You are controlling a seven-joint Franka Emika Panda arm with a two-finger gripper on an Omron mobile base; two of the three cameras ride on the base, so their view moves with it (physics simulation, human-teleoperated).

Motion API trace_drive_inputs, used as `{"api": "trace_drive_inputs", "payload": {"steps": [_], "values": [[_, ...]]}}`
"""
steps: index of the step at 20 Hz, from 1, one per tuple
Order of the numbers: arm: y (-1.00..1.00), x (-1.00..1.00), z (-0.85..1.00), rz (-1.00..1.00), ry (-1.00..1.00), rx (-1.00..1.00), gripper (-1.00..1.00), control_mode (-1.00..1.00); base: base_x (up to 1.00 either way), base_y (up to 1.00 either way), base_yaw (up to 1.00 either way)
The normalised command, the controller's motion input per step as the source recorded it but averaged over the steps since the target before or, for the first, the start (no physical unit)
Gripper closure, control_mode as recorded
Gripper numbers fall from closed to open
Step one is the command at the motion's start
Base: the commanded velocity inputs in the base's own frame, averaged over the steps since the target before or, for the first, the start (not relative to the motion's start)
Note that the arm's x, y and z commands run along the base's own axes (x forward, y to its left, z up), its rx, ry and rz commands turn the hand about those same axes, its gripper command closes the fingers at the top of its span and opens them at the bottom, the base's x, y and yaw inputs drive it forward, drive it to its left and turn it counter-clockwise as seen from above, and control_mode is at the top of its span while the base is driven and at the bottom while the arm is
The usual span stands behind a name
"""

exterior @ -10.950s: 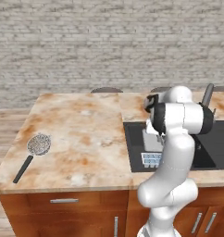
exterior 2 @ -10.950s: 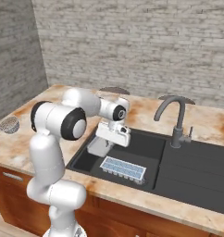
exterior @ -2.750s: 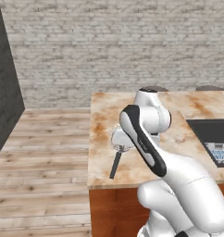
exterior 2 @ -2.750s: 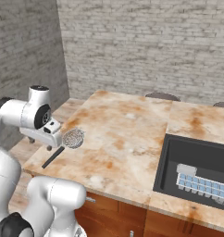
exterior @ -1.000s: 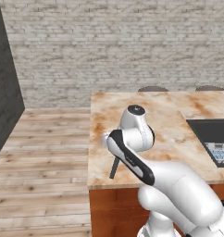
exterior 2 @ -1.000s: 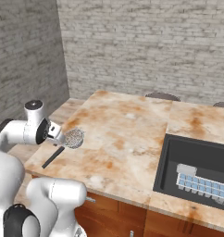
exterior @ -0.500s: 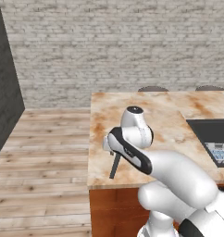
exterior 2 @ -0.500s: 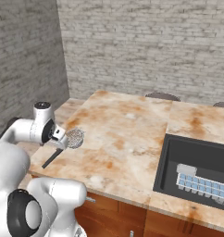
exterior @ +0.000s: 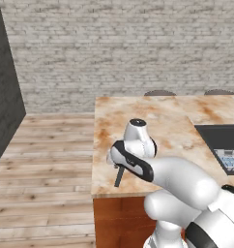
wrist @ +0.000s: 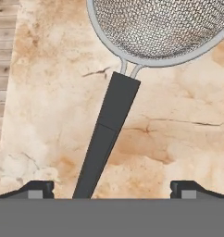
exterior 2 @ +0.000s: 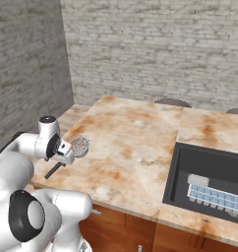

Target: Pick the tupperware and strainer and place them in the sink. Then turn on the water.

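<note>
Silver mesh strainer [wrist: 160, 28] is lying on the marble counter [exterior 2: 135, 142] near its left front corner, dark handle [wrist: 107, 134] pointing toward the front edge. Tupperware [exterior 2: 214, 197] is already sitting in the black sink [exterior 2: 182, 162], so I judge the strainer pick to be the step in hand.

Gripper [wrist: 112, 187] is hovering just over the handle, jaws spread wide, nothing clamped; fingertips [wrist: 37, 187] are flanking the handle, which is running off-centre toward the left tip.

Next move, as I read it: dropping lower, centring on the handle, then closing. The handle is thin and flat on the stone, so a shallow descent risks a slip.

Hard to make out: in the left base view the arm is covering the mesh bowl, leaving the handle end [exterior: 118, 178] showing. The faucet is cropped out, so I can't confirm water state.
</note>
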Motion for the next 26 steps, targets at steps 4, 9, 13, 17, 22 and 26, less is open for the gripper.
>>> {"api": "trace_drive_inputs", "payload": {"steps": [4,9,13,17,22,26], "values": [[0.0,0.17,-0.21,0.0,0.0,-0.01,-1.0,-1.0,0.0,0.0,0.0],[0.0,0.19,-0.13,0.0,0.0,0.0,-1.0,-1.0,0.0,0.0,0.0],[0.0,0.21,-0.14,-0.01,0.0,0.0,-1.0,-1.0,0.0,0.0,0.0],[0.05,0.24,-0.27,-0.02,0.0,0.0,-1.0,-1.0,0.0,0.0,0.0],[0.06,0.22,-0.36,-0.02,0.0,0.0,-1.0,-1.0,0.0,0.0,0.0],[0.16,0.08,-0.24,-0.01,0.0,0.0,-1.0,-1.0,0.0,0.0,0.0]]}}
